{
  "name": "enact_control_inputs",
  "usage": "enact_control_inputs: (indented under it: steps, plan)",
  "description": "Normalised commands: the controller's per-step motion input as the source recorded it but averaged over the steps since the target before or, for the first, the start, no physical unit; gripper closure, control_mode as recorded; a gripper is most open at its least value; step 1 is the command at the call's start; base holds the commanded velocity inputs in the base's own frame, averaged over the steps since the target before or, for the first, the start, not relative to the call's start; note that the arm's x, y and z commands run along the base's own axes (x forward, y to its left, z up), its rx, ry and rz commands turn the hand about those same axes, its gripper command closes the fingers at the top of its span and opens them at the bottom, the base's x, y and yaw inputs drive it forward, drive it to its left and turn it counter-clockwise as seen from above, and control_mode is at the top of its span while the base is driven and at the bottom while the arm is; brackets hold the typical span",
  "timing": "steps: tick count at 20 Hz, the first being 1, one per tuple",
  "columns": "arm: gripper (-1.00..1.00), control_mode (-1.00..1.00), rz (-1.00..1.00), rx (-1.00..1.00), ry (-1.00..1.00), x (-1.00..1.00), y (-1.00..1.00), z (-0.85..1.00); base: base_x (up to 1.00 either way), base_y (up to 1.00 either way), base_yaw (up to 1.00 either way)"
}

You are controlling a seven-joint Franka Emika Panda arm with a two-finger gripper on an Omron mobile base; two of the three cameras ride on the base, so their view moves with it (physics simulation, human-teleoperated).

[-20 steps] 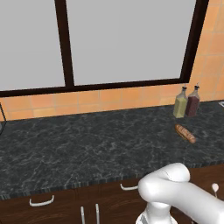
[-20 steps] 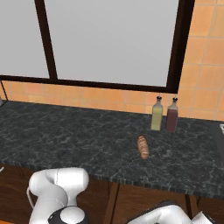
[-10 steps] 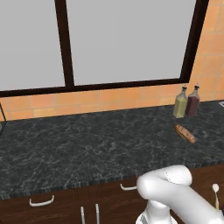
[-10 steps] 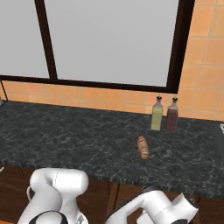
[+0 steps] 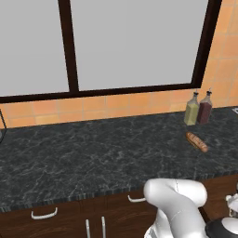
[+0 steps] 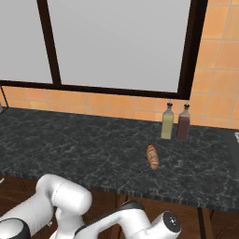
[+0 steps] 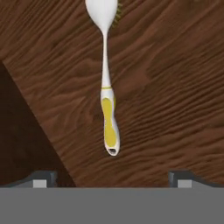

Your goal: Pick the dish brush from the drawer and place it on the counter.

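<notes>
From the left base view, the black veined counter (image 5: 93, 158) carries two glass bottles (image 5: 198, 108) at its far right with a brown loaf (image 5: 196, 142) just in front of them. The right base view shows the same things, well apart from the arm working low. In the hand view the gripper (image 7: 112, 177) hangs with jaws spread wide and empty above the dish brush (image 7: 108, 87), which lies alone on the wooden drawer floor (image 7: 166, 87); I'd come straight down, centred on the yellow handle, before closing.
</notes>
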Motion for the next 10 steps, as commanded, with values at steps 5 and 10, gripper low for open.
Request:
enact_control_inputs:
  steps: [5,10]
  plan:
    - [-1.00,-1.00,-0.02,0.00,0.03,0.35,-0.39,0.00,0.00,0.00,0.00]
    - [-1.00,-1.00,0.08,0.00,0.00,0.27,-0.17,-0.10,0.00,0.00,0.00]
